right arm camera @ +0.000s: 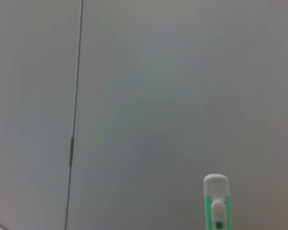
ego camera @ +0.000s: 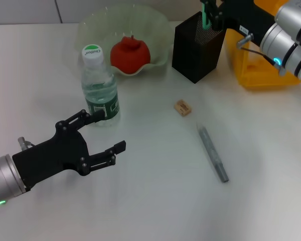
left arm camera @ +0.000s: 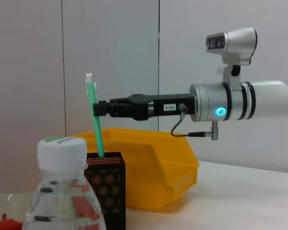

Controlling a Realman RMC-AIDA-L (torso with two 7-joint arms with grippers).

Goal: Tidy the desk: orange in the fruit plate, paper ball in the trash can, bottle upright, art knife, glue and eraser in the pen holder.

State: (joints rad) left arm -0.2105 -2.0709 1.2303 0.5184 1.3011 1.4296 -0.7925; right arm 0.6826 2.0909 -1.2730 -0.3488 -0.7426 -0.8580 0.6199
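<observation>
Art knife [ego camera: 206,18] gripped by right gripper [ego camera: 209,14] fingers over pen holder [ego camera: 196,47] at worktop's far edge, left gripper [ego camera: 106,131] fingers open beside upright bottle [ego camera: 99,89].

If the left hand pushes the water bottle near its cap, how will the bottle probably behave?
The water bottle stands upright, tall over a narrow base, so a push near the cap would likely tip it. It looks nearly full of water, so probably rather heavy for its size. Once down, its round body may roll. The left hand, open, is beside it.
</observation>
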